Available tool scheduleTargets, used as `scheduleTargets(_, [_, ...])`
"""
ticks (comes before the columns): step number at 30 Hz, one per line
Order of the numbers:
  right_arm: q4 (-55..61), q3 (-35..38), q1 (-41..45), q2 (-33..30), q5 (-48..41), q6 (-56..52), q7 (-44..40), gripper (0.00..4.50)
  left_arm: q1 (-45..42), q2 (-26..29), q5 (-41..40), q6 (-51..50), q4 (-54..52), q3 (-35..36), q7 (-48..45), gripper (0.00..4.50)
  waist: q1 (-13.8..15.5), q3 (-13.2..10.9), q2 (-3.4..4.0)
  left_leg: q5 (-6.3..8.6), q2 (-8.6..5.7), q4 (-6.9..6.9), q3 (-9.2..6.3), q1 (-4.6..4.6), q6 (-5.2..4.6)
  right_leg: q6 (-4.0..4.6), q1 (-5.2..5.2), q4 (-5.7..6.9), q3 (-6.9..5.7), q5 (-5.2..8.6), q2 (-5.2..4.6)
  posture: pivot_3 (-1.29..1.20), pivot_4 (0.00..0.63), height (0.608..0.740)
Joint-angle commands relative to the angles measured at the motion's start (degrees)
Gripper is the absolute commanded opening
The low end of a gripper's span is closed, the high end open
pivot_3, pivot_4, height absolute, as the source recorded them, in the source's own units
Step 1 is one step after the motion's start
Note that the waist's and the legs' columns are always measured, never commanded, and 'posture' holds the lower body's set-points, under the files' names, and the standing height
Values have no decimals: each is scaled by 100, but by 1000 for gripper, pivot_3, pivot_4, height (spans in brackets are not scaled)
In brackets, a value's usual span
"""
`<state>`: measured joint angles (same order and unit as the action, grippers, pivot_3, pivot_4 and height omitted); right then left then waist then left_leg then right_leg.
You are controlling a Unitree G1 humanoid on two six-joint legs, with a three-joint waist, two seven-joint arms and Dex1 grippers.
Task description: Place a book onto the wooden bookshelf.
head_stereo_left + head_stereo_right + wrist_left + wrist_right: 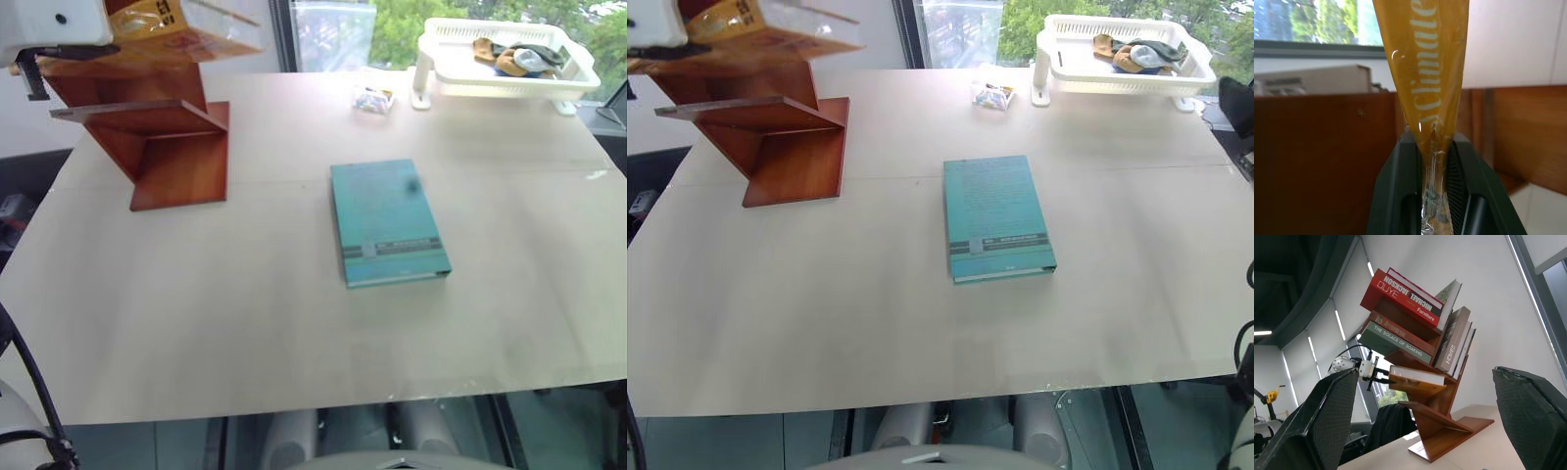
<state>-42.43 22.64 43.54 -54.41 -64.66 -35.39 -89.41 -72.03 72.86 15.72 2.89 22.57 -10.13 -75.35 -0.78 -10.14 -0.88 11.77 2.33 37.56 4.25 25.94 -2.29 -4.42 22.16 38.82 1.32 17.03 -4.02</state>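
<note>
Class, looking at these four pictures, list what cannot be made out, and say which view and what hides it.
- Wooden bookshelf: upper tiers cut off by the head views' top edge.
- Book: title runs past the left wrist view's top edge; the left tool hides its lower edge.
- White basket: contents too small to name.

Head cameras overlook the table [294,323]; wrist cameras face the wooden bookshelf [1444,431].
</note>
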Motion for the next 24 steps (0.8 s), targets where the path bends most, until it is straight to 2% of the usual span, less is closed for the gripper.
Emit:
scheduleTargets(1, [146,159,40,-118,-35,106,-309,4500,97,275,142,-70,-45,122,-155,215,0,0,0,4,0,1,0,0,-7,0,0,1,0,0,0,0,150,740])
scheduleTargets(6, [150,128,89,-64,32,189,-309,4500,2,297,491,3,173,81,72,215,13,0,-1,10,1,12,-2,2,-17,0,-1,4,-2,0,0,0,150,740])
scheduleTargets(13, [247,184,48,-14,49,226,-309,4500,112,336,515,81,260,120,29,215,-24,0,0,11,7,14,-1,-2,-18,0,0,14,-1,0,5,0,150,740])
scheduleTargets(14, [259,190,43,-16,49,218,-309,4500,106,336,532,91,271,115,38,1203,-23,0,0,11,8,14,-1,-3,-18,0,0,15,0,0,6,0,150,740])
scheduleTargets(16, [285,202,26,-21,48,200,-309,4500,108,335,552,85,271,124,63,2021,-22,0,0,11,8,14,0,-3,-18,0,0,15,1,0,6,0,150,740])
scheduleTargets(20, [322,236,-4,-49,48,176,-309,4500,187,396,617,4,264,105,-68,4057,-1,0,0,11,7,20,1,0,-18,0,0,13,1,0,4,0,150,740])
scheduleTargets(24, [301,246,-5,-73,60,174,-309,4500,292,440,589,-39,214,141,-91,4057,12,0,0,11,7,23,-1,1,-19,0,-1,14,-1,0,4,0,150,740])
